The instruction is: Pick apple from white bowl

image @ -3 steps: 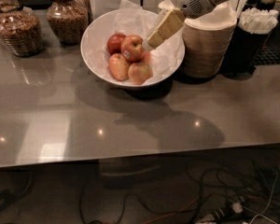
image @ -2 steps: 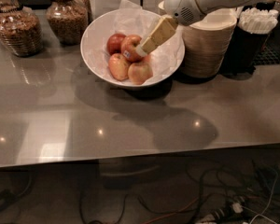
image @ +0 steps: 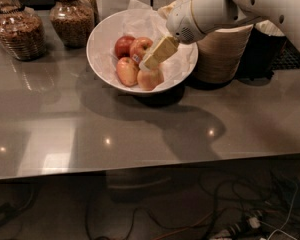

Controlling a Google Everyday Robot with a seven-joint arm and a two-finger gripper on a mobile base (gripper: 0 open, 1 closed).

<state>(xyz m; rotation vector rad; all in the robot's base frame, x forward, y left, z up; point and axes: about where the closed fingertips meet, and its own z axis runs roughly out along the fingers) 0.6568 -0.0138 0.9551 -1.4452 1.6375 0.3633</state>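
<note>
A wide white bowl (image: 103, 39) with crinkled white paper lining stands on the grey counter. Several red-yellow apples lie in it: one at back left (image: 123, 45), one beside it (image: 139, 48), one at front left (image: 126, 71), one at front right (image: 151, 79). My gripper (image: 151, 61) reaches down from the upper right on a white arm (image: 225, 6). Its yellowish fingers (image: 161, 51) point into the bowl, with the tips among the apples, close to the front right and middle ones.
A stack of beige disposable bowls (image: 222, 51) stands to the right of the white bowl, under the arm. Two glass jars with brown contents (image: 19, 31) (image: 72, 19) stand at the back left. Cables lie on the floor (image: 240, 219) below the counter's front edge.
The gripper has moved down and left, deeper into the bowl, from above the right rim to among the apples. The apples have not visibly moved.
</note>
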